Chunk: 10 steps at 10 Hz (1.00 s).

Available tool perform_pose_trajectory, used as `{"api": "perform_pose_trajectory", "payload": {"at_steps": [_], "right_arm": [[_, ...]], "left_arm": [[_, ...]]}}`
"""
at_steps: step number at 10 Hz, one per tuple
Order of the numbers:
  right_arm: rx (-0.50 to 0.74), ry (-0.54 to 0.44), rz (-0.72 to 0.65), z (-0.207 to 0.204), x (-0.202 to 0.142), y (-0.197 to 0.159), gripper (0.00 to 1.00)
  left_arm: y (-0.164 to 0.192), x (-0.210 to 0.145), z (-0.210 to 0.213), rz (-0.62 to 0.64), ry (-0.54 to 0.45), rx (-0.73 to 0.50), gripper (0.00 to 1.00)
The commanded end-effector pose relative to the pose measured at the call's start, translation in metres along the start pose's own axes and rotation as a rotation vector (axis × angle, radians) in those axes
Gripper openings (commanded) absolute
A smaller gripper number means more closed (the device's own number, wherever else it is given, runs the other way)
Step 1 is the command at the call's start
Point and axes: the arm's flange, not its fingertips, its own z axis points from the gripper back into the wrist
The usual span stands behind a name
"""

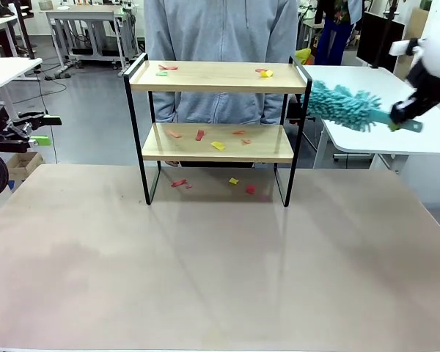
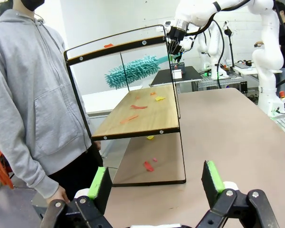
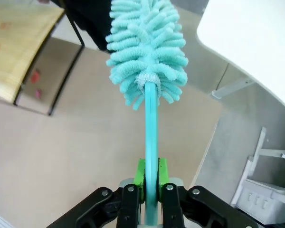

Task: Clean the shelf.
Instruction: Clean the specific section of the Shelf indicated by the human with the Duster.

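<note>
1. The shelf (image 1: 213, 76), a two-tier rack with a black frame and light wood boards, stands upright toward the far side of the tan surface (image 1: 220, 271), roughly midway between the two arms.
2. A person (image 1: 220, 44) in a grey hooded top stands directly behind the rack at the far edge.
3. Coloured paper scraps (image 1: 218, 145) in red, yellow and green lie on both boards and on the surface beneath the lower board.
4. The right claw (image 1: 403, 119) is pressed together on the handle of a fluffy teal duster (image 1: 345, 106) and holds it roughly level at upper-board height, to the rack's right.
5. The duster head sits just beside the right end rail; whether it touches cannot be told.
6. In the right wrist view, the teal handle is pinched between the green pads (image 3: 139, 173), and the head points away toward the end of the rack.
7. The left claw (image 1: 45, 129) is spread wide and holds nothing. It hangs at the surface's left edge, well apart from the shelf.
8. In the left wrist view, its two green-padded fingers (image 2: 99, 183) frame the rack seen end-on, with the person beside it and the duster visible through the frame.
</note>
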Motion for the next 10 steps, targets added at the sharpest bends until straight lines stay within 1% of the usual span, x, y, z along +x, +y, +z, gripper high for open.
{"api": "perform_pose_trajectory", "payload": {"at_steps": [1,3,4,6,8,10], "right_arm": [[-0.006,0.037,0.114,0.023,-0.036,-0.018,0.13],[-0.001,0.131,0.256,0.048,-0.066,-0.025,0.13],[0.044,0.192,0.37,0.06,-0.08,-0.026,0.13],[0.141,0.253,0.561,0.08,-0.102,-0.018,0.13],[0.262,0.307,0.774,0.087,-0.117,0.01,0.13],[0.375,0.32,0.926,0.089,-0.116,0.041,0.13]], "left_arm": [[-0.002,0.002,-0.003,-0.005,0.006,0.003,1.0],[-0.002,0.002,-0.003,-0.005,0.006,0.003,1.0],[-0.002,0.002,-0.003,-0.005,0.006,0.003,1.0],[-0.002,0.002,-0.003,-0.005,0.006,0.003,1.0],[-0.002,0.002,-0.003,-0.005,0.006,0.003,1.0],[-0.002,0.002,-0.003,-0.005,0.006,0.003,1.0]]}}
